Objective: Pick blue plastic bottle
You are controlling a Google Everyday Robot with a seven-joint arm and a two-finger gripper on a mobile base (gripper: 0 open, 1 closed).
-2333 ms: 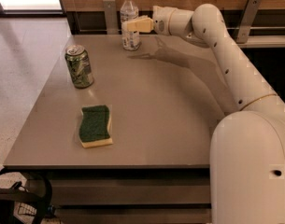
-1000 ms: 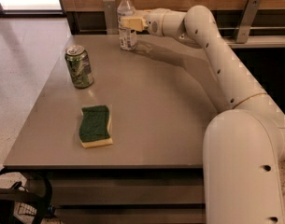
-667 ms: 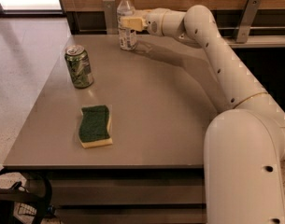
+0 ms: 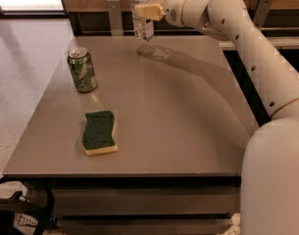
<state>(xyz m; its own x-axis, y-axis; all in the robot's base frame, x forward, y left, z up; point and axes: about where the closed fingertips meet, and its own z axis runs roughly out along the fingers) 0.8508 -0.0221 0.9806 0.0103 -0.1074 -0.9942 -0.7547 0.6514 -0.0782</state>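
Note:
The blue plastic bottle (image 4: 143, 28) is a slim clear bottle with a white label. It hangs above the far edge of the grey table (image 4: 188, 121), with its shadow on the tabletop below it. Its cap is cut off by the top of the view. My gripper (image 4: 145, 10) is shut on the bottle's middle, reaching in from the right on the white arm (image 4: 247, 38).
A green soda can (image 4: 82, 69) stands at the table's left side. A green and yellow sponge (image 4: 99, 132) lies near the front left. A dark rail with metal posts (image 4: 113, 14) runs behind the table. The floor drops away at the left.
The gripper closed around the bottle at the table's far edge and has lifted it off the tabletop. The can and sponge have not moved.

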